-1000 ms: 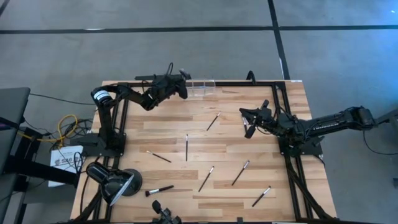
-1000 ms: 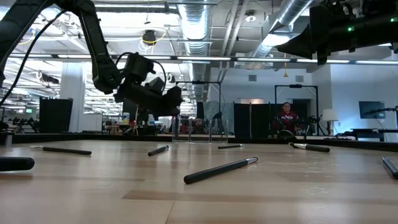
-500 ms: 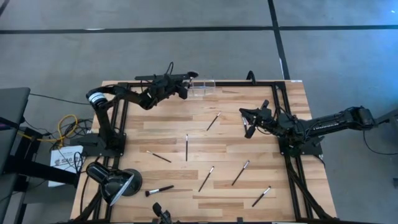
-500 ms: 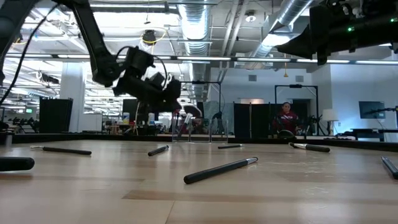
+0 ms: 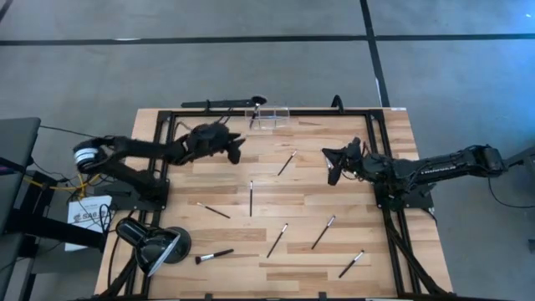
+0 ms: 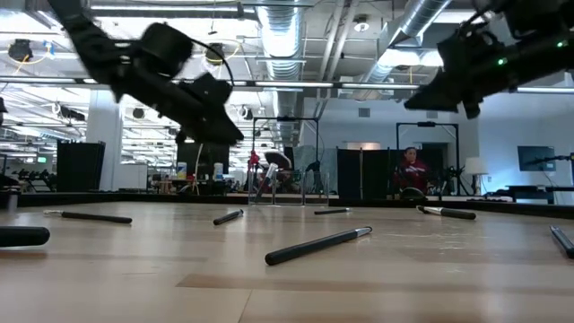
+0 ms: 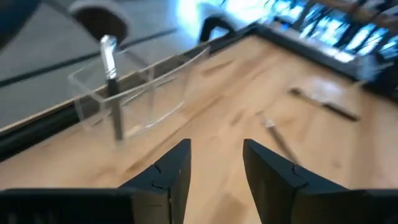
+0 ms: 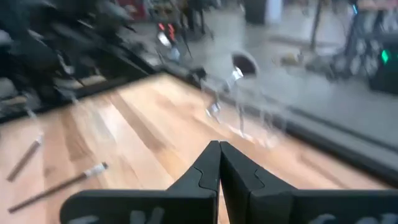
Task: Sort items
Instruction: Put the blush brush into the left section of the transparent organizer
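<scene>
Several slim dark makeup brushes lie flat on the wooden table, among them one (image 5: 287,162) between the arms, one (image 5: 251,197) at mid-table, and others (image 5: 277,239) (image 5: 323,232) (image 5: 351,264) (image 5: 214,256) toward the near edge. One brush (image 7: 111,81) stands tilted in a clear container (image 5: 269,117) at the far edge, leaning on its wall. My left gripper (image 5: 238,149) (image 7: 214,165) hovers open, on the near side of the container. My right gripper (image 5: 332,165) (image 8: 219,155) is shut and hovers over the right half, touching nothing.
A black desk lamp (image 5: 155,247) with a round head sits at the near left corner. A black frame (image 5: 334,111) runs along the table's far edge and sides. Bare wood (image 5: 217,180) lies between the scattered brushes. A person stands far off in the room behind (image 6: 413,170).
My left gripper has drawn back from the clear container toward the near and left edges. The brush it carried at the container now stands in it, leaning on the wall. My right arm has tipped and shifted a little.
</scene>
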Action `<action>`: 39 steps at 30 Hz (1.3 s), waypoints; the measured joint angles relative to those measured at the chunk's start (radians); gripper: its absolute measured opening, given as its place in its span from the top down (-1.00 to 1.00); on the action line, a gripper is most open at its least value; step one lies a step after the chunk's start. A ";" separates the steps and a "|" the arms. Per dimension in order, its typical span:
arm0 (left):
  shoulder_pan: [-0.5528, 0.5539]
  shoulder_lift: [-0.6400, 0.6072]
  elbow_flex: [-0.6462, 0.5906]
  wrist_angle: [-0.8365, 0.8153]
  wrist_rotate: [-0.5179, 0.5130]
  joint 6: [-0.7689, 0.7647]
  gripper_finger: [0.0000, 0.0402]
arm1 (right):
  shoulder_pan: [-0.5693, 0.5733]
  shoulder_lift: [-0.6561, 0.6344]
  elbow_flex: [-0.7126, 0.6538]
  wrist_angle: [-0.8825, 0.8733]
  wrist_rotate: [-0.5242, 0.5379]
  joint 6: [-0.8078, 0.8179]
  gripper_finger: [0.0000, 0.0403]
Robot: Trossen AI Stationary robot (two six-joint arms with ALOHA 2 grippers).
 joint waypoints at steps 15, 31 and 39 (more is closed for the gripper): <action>-0.085 -0.262 -0.271 0.233 0.186 -0.001 0.33 | -0.096 0.389 0.238 -0.390 0.031 0.249 0.59; -0.082 -0.345 -0.274 0.225 0.233 0.001 0.33 | -0.357 0.661 0.419 -0.817 -0.273 0.400 0.44; -0.082 -0.345 -0.274 0.225 0.233 0.000 0.33 | -0.387 0.665 0.419 -0.835 -0.382 0.401 0.44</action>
